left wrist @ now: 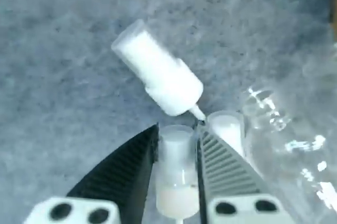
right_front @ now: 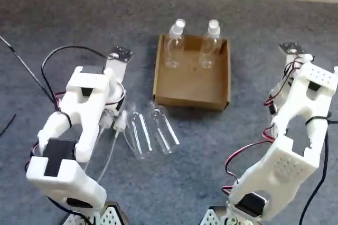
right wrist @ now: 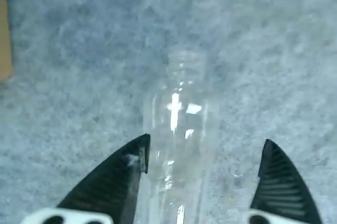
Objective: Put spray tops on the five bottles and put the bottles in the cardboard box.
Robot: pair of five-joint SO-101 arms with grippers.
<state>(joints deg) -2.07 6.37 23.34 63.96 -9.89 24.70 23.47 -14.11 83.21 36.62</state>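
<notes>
My left gripper [left wrist: 178,134] is shut on a white spray top [left wrist: 176,176], low over the grey carpet. A second spray top [left wrist: 158,79] lies just beyond its fingertips, and a third white top [left wrist: 227,129] lies beside a clear bottle [left wrist: 287,145]. From above, the left arm [right_front: 90,103] hangs over the spray tops [right_front: 117,122], next to two capless bottles [right_front: 138,132] [right_front: 165,130] lying on the carpet. My right gripper [right wrist: 206,141] is open around another clear capless bottle [right wrist: 179,124] on the carpet. Two bottles with spray tops [right_front: 174,43] [right_front: 209,43] sit in the cardboard box [right_front: 190,95].
The box's near wall stands just beyond the two lying bottles. A thin dip tube [right_front: 105,161] trails from the spray tops toward the left arm's base. The right arm [right_front: 311,93] stands to the right of the box, and cables hang from both arms.
</notes>
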